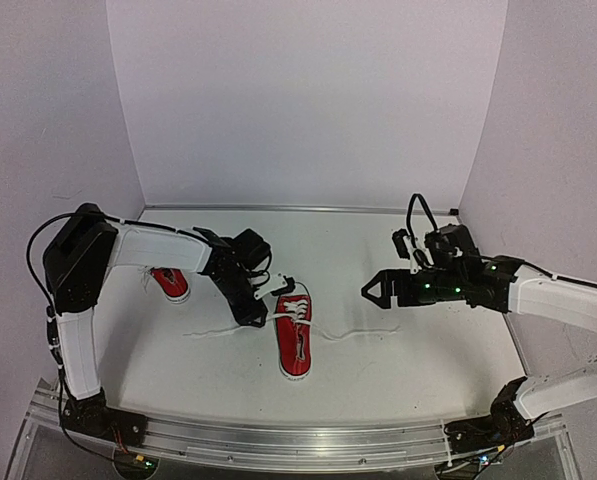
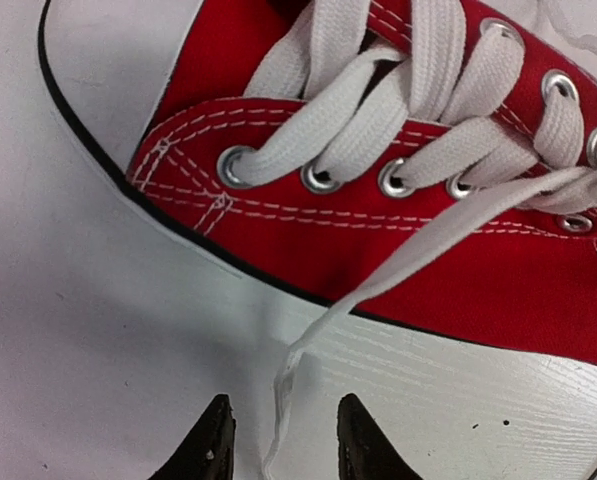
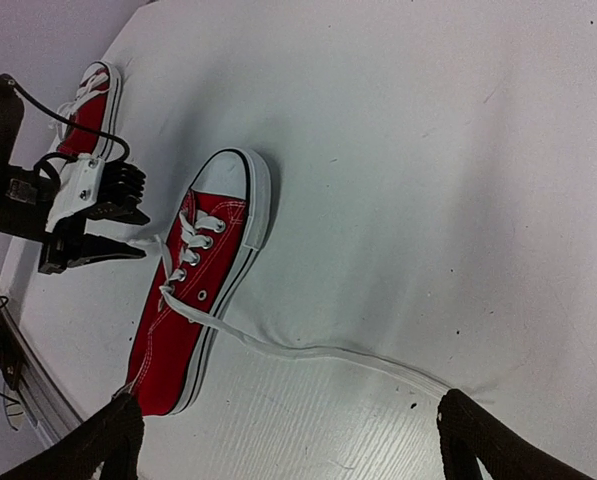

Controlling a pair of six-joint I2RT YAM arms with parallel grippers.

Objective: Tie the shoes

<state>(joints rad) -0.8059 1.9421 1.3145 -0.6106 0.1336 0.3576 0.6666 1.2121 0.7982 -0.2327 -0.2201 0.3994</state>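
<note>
White worktop (image 1: 398, 400) boxed in by pale walls (image 1: 308, 100) on three sides, that's the whole setting. Nearest the camera, a metal rail (image 1: 298, 440) runs along the front edge with both arm bases bolted onto it.

Just past that, roughly in the middle, sits one red sneaker (image 1: 296, 345), sole down, heel toward the rail and white toe cap pointing away. It's laced through the eyelets but not tied. One loose lace end (image 1: 218, 331) trails off to the left across the worktop, and the other lace end (image 1: 363, 333) snakes out to the right.

On the shoe's left side the left fingers (image 2: 210, 450) are down low, right beside it and toward the toe end. From the wrist cam the two dark tips are only partly apart, and the left-hand lace runs from the shoe straight down into the gap between them. The gap looks a bit wider than the lace, so I can't see them actually pinching it.

Over on the other side the right fingers (image 3: 483, 440) are spread wide and holding nothing. They hang above the worktop well off to the right of the sneaker, aimed back at it. The right-hand lace runs out toward the space between them.

Further back on the left, the second red sneaker (image 1: 172, 284) lies partly tucked under the left arm (image 1: 158, 245), well apart from the first one.
</note>
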